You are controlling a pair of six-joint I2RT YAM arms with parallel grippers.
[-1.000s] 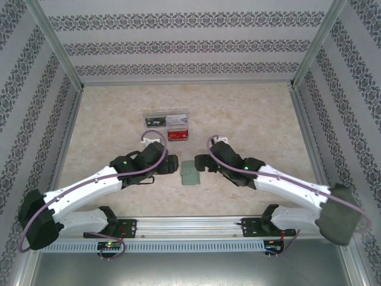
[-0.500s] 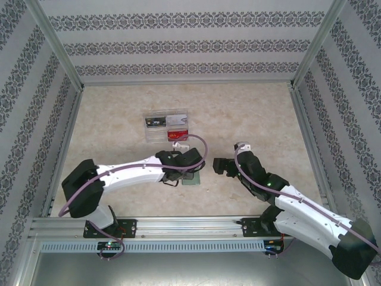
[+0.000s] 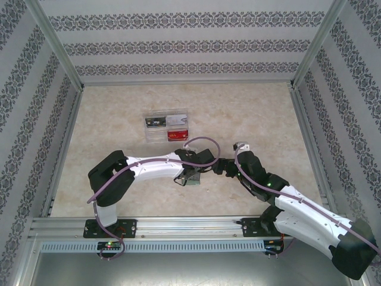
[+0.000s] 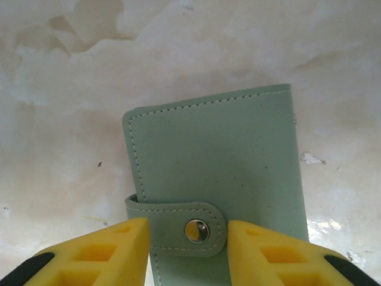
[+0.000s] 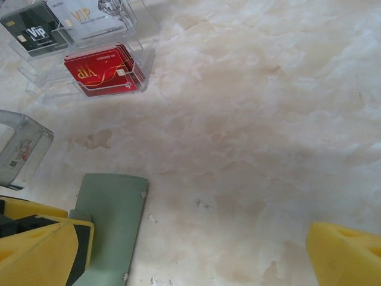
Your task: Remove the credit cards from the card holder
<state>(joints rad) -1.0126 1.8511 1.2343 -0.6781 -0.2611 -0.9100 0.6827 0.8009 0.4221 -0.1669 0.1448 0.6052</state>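
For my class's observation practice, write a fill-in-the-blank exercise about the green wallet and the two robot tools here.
1. With its snap fastened, the soft grey-green bifold card holder is ____.
2. The yellow fingers of the left tool stand on either side of the holder's snap ____.
3. The right tool has its jaws wide ____, with nothing between them.
Missing words: closed; tab; open.

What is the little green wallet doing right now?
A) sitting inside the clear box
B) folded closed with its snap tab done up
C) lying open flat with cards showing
B: the card holder lies folded shut on the table, its snap tab wrapped over the edge.
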